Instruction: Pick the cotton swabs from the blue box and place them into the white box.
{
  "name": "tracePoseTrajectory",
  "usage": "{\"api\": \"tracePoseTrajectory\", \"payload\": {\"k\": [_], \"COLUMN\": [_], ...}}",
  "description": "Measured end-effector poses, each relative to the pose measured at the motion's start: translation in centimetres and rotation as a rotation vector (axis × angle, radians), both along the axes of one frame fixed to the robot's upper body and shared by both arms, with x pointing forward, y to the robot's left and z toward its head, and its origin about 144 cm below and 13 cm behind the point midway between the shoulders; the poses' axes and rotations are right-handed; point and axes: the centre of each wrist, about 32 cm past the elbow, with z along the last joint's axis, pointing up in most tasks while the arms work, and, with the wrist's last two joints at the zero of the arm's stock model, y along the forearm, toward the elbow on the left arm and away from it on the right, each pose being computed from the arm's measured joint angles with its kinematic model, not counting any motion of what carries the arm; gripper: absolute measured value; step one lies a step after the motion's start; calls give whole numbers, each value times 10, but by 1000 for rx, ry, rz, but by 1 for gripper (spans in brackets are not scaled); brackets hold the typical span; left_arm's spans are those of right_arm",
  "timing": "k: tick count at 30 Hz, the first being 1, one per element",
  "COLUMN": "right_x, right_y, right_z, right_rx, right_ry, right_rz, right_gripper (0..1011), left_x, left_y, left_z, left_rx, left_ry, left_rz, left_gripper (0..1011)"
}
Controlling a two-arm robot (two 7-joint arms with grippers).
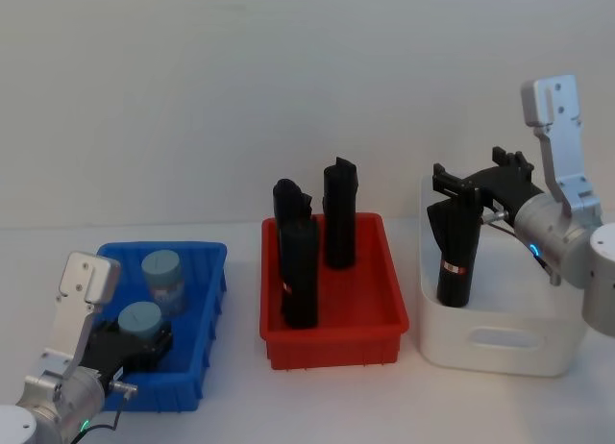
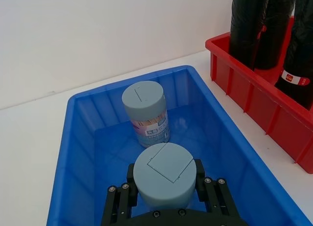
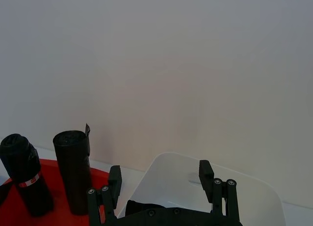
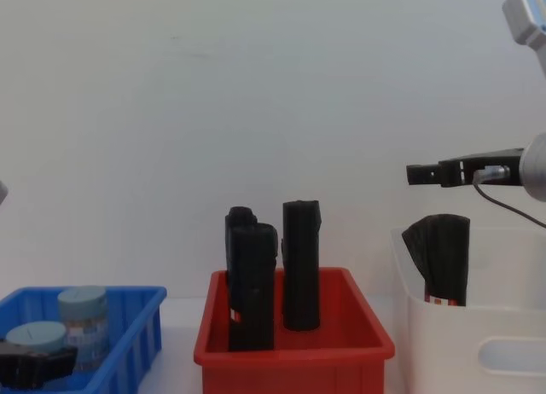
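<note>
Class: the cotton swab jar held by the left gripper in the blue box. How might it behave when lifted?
Probably rigid: the jar looks like hard plastic, so the left gripper shut on it shouldn't crush it. Likely light: the other jar shows thin sticks inside. Smooth round sides could slip; on its side it might roll.

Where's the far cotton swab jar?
In the head view, the far jar stands in the blue box, at left, behind the near jar the left gripper holds.
</note>
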Motion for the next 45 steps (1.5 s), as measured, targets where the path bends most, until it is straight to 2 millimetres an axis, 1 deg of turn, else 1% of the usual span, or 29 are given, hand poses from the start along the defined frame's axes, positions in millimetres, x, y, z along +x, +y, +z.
{"api": "tracePoseTrajectory", "payload": {"k": [7,14,29,36,45], "right_x": [0,0,0,-3,-8], "right_y": [0,0,1,1,0], "right_z": [0,0,0,3,7], "right_rx": [0,0,-1,-3,-9], "right_ry": [0,0,-7,-37,-74], "right_rz": [0,0,12,71,182], "right_gripper": [1001,1001,1001,1001,1001], "left_x": [0,-1,-5,-3,3], "left_y": [0,-6,-28,-40,-53], "left_z": [0,10,51,76,102], "left_rx": [3,33,129,169,189], "left_ry": [-1,-36,-222,-333,-444], "left_rz": [-2,-23,-122,-206,-332], "left_gripper": [666,666,666,666,666]}}
